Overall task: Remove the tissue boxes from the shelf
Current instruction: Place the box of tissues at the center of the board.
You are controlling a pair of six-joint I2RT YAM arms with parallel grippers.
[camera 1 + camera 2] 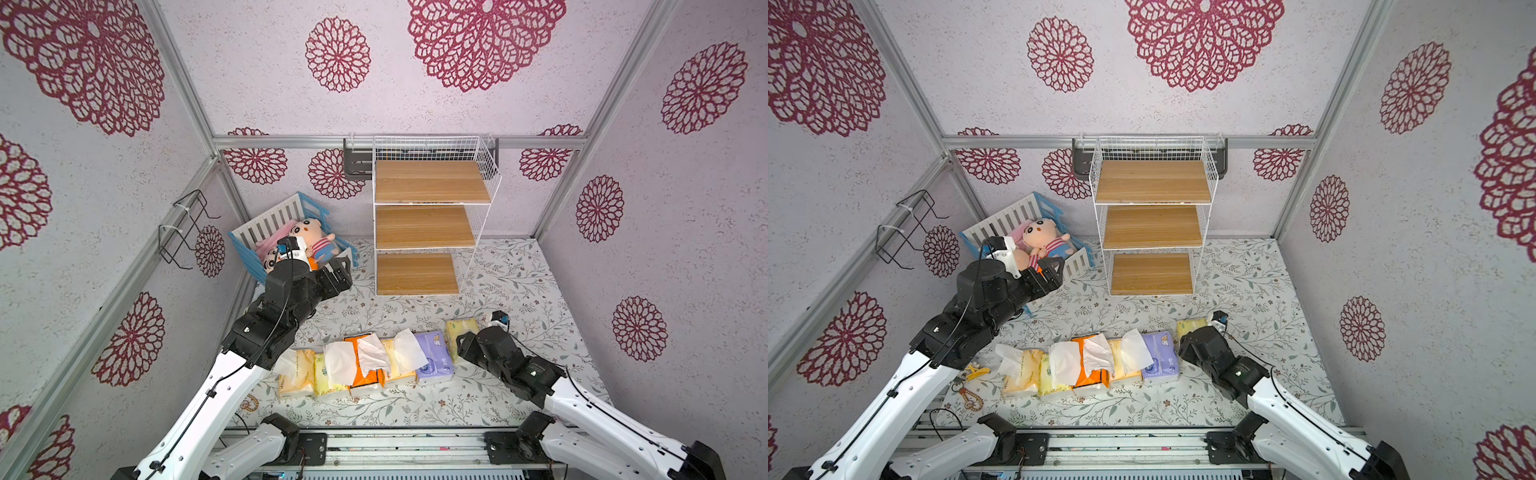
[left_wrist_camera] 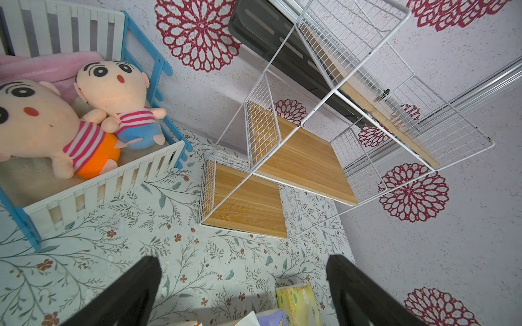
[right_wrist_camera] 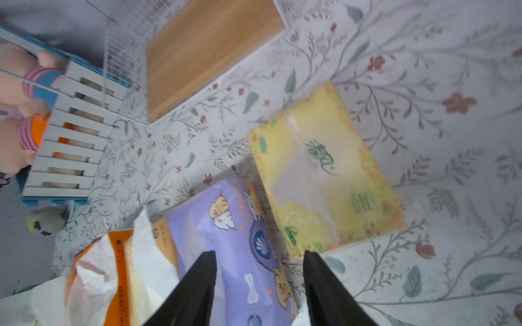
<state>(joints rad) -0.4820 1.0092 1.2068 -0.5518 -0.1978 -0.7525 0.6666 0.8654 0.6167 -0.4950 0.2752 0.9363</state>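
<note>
Tissue boxes [image 1: 434, 357]: six soft bricks on floral mat [image 1: 519, 282]; wire shelf [image 1: 424, 226], three wooden boards; left gripper [image 2: 244, 262] wide, right gripper [image 3: 259, 254] parted

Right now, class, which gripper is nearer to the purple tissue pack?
Right. The right gripper sits at the purple tissue pack's edge, jaws open, between it and the pale yellow pack. The left gripper is well away, up by the toy crib.
</note>
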